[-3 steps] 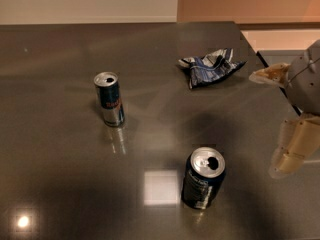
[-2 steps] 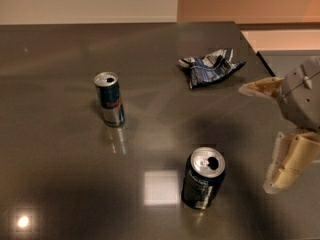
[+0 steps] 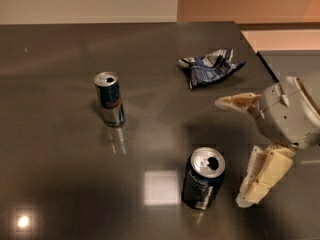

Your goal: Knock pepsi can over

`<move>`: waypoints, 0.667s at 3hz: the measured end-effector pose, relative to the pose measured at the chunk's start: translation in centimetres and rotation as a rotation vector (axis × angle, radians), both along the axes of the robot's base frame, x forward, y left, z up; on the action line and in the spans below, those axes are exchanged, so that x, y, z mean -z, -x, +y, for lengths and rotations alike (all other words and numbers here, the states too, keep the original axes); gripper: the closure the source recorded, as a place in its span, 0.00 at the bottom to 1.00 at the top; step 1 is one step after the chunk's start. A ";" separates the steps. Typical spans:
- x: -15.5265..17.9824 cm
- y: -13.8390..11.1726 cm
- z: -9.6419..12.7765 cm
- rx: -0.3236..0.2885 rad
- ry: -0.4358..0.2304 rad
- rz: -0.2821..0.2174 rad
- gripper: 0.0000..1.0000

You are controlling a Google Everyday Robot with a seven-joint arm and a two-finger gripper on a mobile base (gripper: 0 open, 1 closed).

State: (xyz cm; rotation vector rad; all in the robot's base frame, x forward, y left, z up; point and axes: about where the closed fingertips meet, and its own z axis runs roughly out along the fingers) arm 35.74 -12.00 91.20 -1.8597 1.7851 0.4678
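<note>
Pepsi can [image 3: 202, 181] is seen upright on the worktop [image 3: 60, 174], near the front edge. Tool [image 3: 230, 152] is held open just right of it, apparently not touching, with the lower finger alongside the can wall. This placement is judged to suit a sideways push. Slim can [image 3: 110, 99] is left well apart.

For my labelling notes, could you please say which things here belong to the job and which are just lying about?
Job: pepsi can, upright; open end effector close beside it.
Lying about: slim can; crumpled wrapper.
</note>
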 end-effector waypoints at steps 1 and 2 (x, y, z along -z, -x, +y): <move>0.9 0.4 1.8 -0.014 -0.079 0.035 0.00; 1.7 1.0 2.8 -0.040 -0.128 0.070 0.00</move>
